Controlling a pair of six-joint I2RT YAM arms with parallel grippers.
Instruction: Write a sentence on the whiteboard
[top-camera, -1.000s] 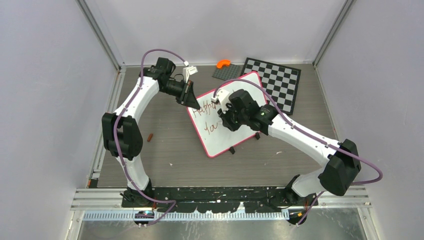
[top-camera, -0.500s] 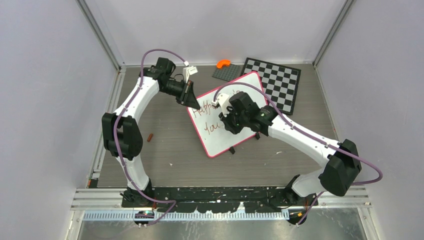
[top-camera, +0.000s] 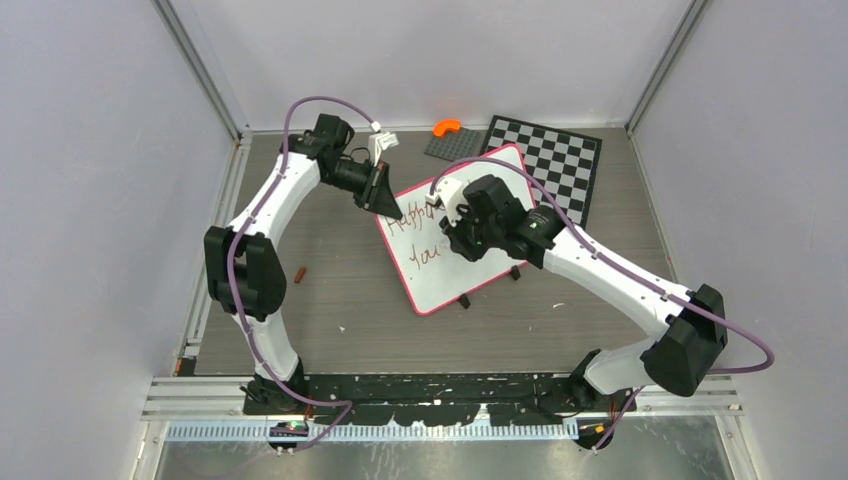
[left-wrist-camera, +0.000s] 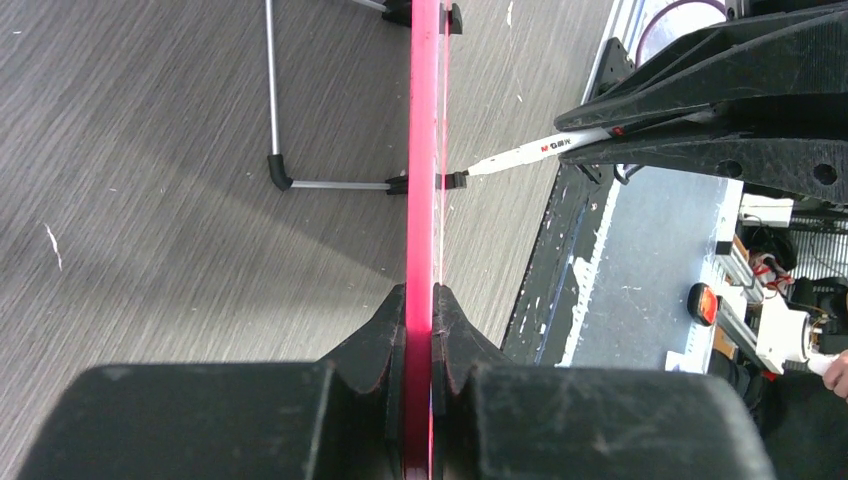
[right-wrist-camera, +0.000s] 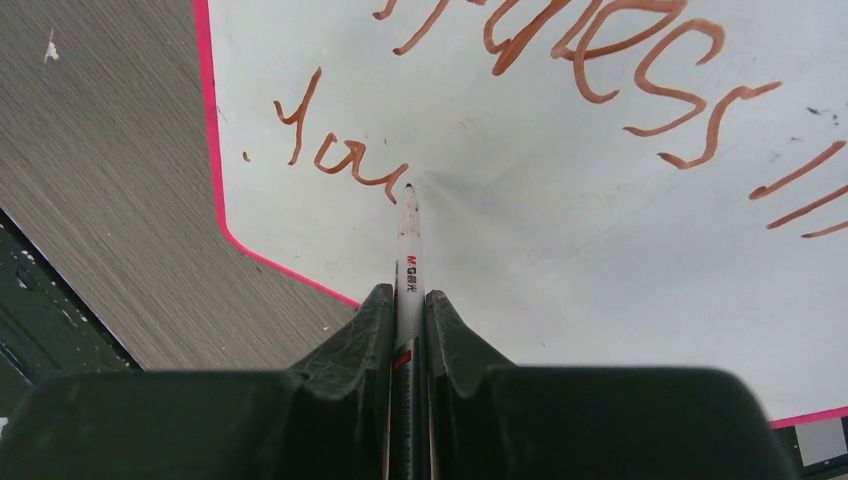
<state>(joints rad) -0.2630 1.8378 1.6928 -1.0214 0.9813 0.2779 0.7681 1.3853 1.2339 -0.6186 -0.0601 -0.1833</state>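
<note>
The whiteboard (top-camera: 440, 275), white with a pink-red frame, lies askew mid-table. My left gripper (top-camera: 388, 210) is shut on its far-left edge; in the left wrist view the pink frame (left-wrist-camera: 421, 150) runs straight between the closed fingers (left-wrist-camera: 420, 295). My right gripper (top-camera: 460, 240) hovers over the board, shut on a white marker (right-wrist-camera: 409, 240) whose tip is just off the white surface (right-wrist-camera: 560, 270). The sentence (right-wrist-camera: 640, 60) is red-brown handwriting in two lines; the lower line (right-wrist-camera: 340, 160) reads about "You" and ends at the tip. The marker (left-wrist-camera: 530, 152) is just clear of the board's face.
A black-and-white chessboard (top-camera: 555, 160) lies behind the board at back right. An orange piece (top-camera: 446, 127) sits on a dark grey plate (top-camera: 455, 146). A small red-brown stub (top-camera: 301, 273) lies on the table by the left arm. Board's wire stand (left-wrist-camera: 275, 100).
The right gripper with the marker has crept slightly rightward along the lower line, and its elbow swung right. The left gripper and the board have not moved.
</note>
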